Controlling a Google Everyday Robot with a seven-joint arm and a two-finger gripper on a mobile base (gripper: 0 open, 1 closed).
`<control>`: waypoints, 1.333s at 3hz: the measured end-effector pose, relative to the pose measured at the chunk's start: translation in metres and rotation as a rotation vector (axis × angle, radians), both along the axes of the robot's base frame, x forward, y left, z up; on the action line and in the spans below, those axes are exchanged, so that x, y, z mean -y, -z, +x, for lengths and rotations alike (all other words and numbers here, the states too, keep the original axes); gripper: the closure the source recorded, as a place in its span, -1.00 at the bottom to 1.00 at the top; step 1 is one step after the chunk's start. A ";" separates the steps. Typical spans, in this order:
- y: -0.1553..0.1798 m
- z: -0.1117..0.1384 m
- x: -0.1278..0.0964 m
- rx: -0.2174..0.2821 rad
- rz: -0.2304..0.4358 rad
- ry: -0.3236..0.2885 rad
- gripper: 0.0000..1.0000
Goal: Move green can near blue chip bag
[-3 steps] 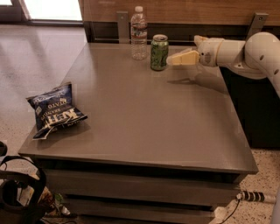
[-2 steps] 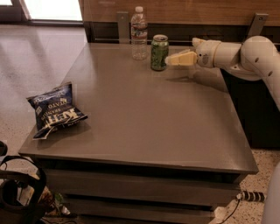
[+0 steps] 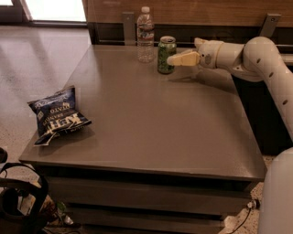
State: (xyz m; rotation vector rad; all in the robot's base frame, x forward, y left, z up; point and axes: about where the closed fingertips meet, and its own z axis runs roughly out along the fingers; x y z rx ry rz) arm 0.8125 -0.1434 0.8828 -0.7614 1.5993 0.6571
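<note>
The green can (image 3: pixel 165 55) stands upright at the far edge of the grey table (image 3: pixel 151 123), just right of centre. My gripper (image 3: pixel 172 60) reaches in from the right at the can's mid height, its tip at the can's right side, touching it or nearly so. The blue chip bag (image 3: pixel 57 114) lies flat near the table's front left corner, far from the can and the gripper.
A clear plastic water bottle (image 3: pixel 145 34) stands upright just left of the can at the table's far edge. A wooden wall panel (image 3: pixel 206 11) runs behind the table. A dark bag and cables (image 3: pixel 18 201) lie on the floor at lower left.
My gripper has moved a little to the left, still open, towards the can's right side. The can, the bottle and the chip bag have not moved.
</note>
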 end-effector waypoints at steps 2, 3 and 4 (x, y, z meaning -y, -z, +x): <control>-0.019 -0.004 -0.025 0.063 0.010 -0.025 -1.00; -0.025 -0.013 -0.038 0.079 0.002 -0.035 -1.00; -0.024 -0.013 -0.043 0.078 0.002 -0.041 -0.68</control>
